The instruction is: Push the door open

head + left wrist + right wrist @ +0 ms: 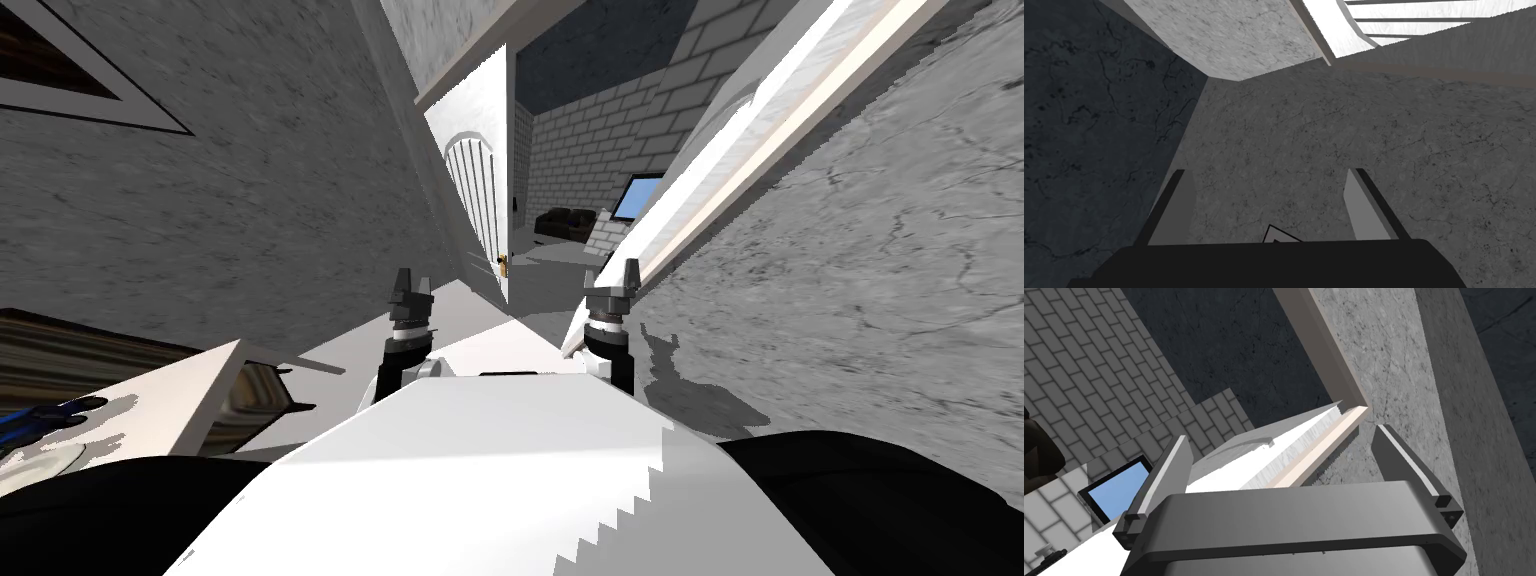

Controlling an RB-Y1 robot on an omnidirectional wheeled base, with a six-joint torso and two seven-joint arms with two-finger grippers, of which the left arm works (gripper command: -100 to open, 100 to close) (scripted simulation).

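In the head view, the robot faces a doorway in a grey mottled wall. A white door [720, 140] stands swung open on the robot's right. It runs as a long slanted band from the upper part of the frame down towards the right gripper [620, 275], and its pale edge ends just beside that gripper. Whether the two touch cannot be told here. A second white door leaf [478, 190] stands farther off on the left of the opening, with a small brass handle [504, 266] low on its free edge. Between the two leaves the view opens into a room with grey brick walls [600, 120], a dark sofa [565, 222] and a blue panel [640, 195]. The left gripper [411, 290] is raised in front of the chest, apart from both leaves.

In the left wrist view, the left gripper [1269, 172] points at a flat grey mottled surface, its jaws spread wide with nothing between them.

In the right wrist view, the right gripper [1281, 433] has its jaws spread too. The door [1249, 463] rises between the two fingers, white face and cream edge both showing, and neither finger presses on it. The grey door frame [1334, 353] runs above the door's corner, with the brick wall [1099, 363] and the blue panel [1119, 490] off to one side.
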